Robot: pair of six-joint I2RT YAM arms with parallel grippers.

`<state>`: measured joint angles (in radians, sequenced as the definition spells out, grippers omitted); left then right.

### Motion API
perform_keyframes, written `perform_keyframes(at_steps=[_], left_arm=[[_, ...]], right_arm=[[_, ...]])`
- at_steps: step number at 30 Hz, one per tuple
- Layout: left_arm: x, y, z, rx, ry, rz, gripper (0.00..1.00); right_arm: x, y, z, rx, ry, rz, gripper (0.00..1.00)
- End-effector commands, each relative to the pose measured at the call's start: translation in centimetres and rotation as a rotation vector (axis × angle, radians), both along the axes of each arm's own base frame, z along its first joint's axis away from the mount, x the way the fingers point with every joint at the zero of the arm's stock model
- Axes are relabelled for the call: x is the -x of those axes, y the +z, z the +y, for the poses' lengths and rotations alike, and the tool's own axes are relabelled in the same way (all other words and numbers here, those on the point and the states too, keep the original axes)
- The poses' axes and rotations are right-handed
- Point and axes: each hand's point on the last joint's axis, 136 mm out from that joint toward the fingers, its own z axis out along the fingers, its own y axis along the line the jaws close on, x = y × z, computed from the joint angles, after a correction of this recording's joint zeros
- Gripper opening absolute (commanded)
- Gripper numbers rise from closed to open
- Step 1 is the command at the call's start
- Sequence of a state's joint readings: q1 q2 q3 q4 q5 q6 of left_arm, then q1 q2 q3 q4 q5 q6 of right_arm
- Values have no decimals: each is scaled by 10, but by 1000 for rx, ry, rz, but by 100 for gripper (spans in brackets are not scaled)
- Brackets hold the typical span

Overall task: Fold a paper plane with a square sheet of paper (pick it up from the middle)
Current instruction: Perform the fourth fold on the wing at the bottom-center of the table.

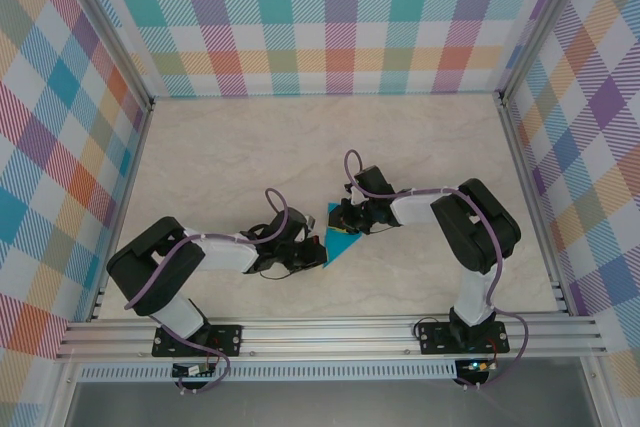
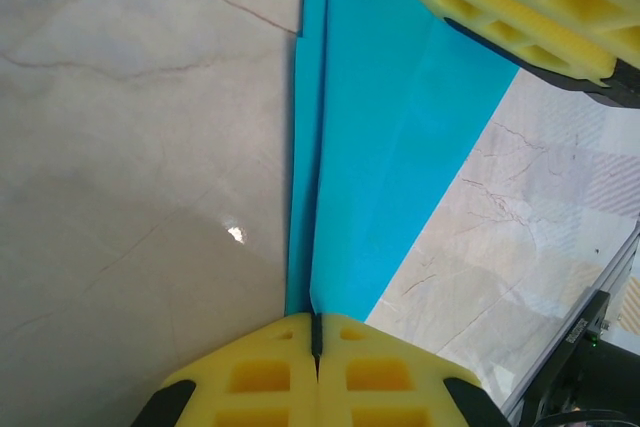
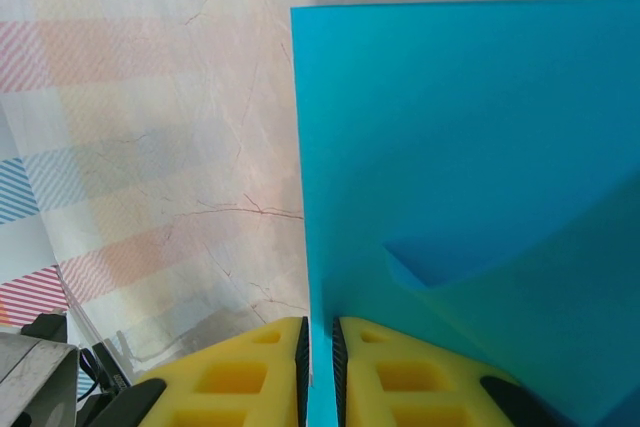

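Lying where: paper (image 1: 340,238) is near the middle of the surface (image 1: 250,147), a bit toward the near edge, squeezed right between the two tools. Can't tell if it's fully flat or lifted a touch.
Shape: teal and already folded, and from above it looks like a small wedge.
Left wrist look: paper (image 2: 390,147) has a long straight crease running away from the fingers, with layers stacked along it and a slanted edge on the right.
Right wrist look: paper (image 3: 460,127) is a big teal panel with a straight left edge, plus a loose flap bulging up at lower right.
Left tool (image 2: 316,325): yellow fingers pressed tight together, pinching the near end of that crease.
Right tool (image 3: 318,337): jaws almost closed, just a thin slit, with the paper's left edge sitting loosely in it.
Both at once: the left wrist view catches the right tool's fingers (image 2: 520,7) on the paper's far corner.
From above: the left tool is at the paper's lower left and the right tool at its upper right, close together and facing each other.
Surface: pale marble look, with a small glare spot.
Around: plaid walls (image 1: 340,17) on three sides and a metal rail (image 1: 330,332) along the near edge.
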<state>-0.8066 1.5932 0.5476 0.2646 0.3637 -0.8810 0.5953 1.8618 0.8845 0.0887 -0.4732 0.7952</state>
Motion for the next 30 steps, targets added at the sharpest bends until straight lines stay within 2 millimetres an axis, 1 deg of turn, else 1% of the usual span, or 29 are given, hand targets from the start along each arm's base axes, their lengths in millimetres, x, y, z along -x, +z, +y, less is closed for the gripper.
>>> perform_keyframes(at_steps=[1,5,11,16,19,24,26,28,30], left_arm=[[45,-37,28,-134,-37,151,3],[41,-29,25,-125,-36,129,4],[43,-31,24,-128,-46,138,4],[46,-30,24,-132,-51,140,10],[46,-27,24,-132,-57,131,6],[46,-25,24,-134,-63,125,6],[46,-23,22,-121,-67,124,6],[46,-22,21,-119,-71,126,9],[47,-20,21,-118,-76,124,10]], right_arm=[[28,-42,-31,150,-11,107,17],[29,-42,-31,150,-12,107,17],[30,-42,-32,152,-10,106,17],[30,-42,-33,155,-9,107,17],[31,-43,-34,160,-9,108,17],[31,-45,-34,163,-9,110,17],[31,-45,-34,163,-10,110,17],[31,-45,-34,163,-10,110,17],[31,-45,-34,163,-9,109,17]])
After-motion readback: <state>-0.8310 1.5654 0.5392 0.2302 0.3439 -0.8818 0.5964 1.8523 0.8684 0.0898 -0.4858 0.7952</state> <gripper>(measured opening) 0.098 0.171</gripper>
